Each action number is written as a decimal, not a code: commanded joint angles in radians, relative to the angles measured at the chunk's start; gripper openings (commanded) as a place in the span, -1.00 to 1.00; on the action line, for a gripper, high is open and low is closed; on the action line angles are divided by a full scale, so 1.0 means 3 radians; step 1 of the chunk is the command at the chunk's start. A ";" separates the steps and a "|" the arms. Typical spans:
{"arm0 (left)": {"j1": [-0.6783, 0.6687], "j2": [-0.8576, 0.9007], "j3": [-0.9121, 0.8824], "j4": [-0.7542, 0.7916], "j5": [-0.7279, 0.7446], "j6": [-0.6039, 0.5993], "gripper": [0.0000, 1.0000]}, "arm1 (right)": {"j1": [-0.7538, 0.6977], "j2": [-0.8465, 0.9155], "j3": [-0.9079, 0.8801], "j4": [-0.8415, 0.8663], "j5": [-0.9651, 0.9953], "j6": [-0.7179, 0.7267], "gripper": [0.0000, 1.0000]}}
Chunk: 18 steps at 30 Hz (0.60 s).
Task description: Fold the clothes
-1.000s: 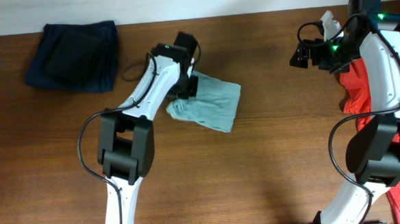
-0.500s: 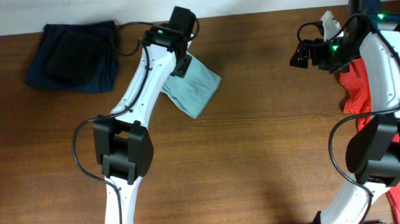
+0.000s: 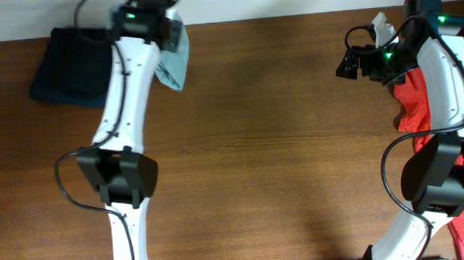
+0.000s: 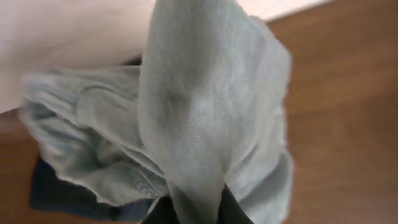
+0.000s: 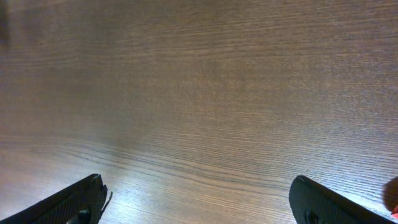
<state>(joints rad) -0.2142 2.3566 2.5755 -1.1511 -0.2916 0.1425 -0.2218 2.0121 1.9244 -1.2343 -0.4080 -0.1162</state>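
Left gripper (image 3: 169, 28), far edge of table (image 3: 280, 143), up by the pale wall. Jaws clamped on the grey-teal T-shirt (image 3: 174, 60). In the wrist view the two dark fingers (image 4: 163, 214) pinch a thick fold of cloth between them.

Grey-teal T-shirt (image 4: 199, 112): bunched and hanging from the left gripper (image 4: 196, 210), draped ahead of the fingers in loose folds, with a rumpled mass on one side. From overhead its lower end shows just beside the left arm, on the arm's right. Cannot tell whether the hanging end touches the wood.

Dark blue garment (image 3: 73, 63): a folded pile to the left of the left gripper, close by, flat on the table. A strip of it (image 4: 56, 193) shows under the hanging shirt in the wrist view.

Right gripper (image 3: 348, 62): well apart from the left one, on the far right side. Jaws spread wide, nothing between them; the right gripper (image 5: 205, 208) sits over bare wood grain (image 5: 205, 93).

Red T-shirt (image 3: 421, 96): to the right of the right gripper, partly under that arm, loose and unfolded at the table's right edge.
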 commanded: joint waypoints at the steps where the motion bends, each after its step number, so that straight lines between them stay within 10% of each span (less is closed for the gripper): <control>1: 0.0243 0.0006 0.0102 0.0125 0.0108 0.0015 -0.99 | -0.0010 -0.0028 0.0024 -0.0011 0.0018 -0.0024 0.97; 18: 0.1305 0.0013 0.0095 0.0348 0.0926 0.0045 -0.99 | -0.0010 -0.0028 0.0024 -0.0011 0.0018 -0.0024 0.97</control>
<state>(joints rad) 0.1398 2.3566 2.5828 -1.0565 -0.0601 0.1425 -0.2218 2.0121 1.9244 -1.2343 -0.4080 -0.1158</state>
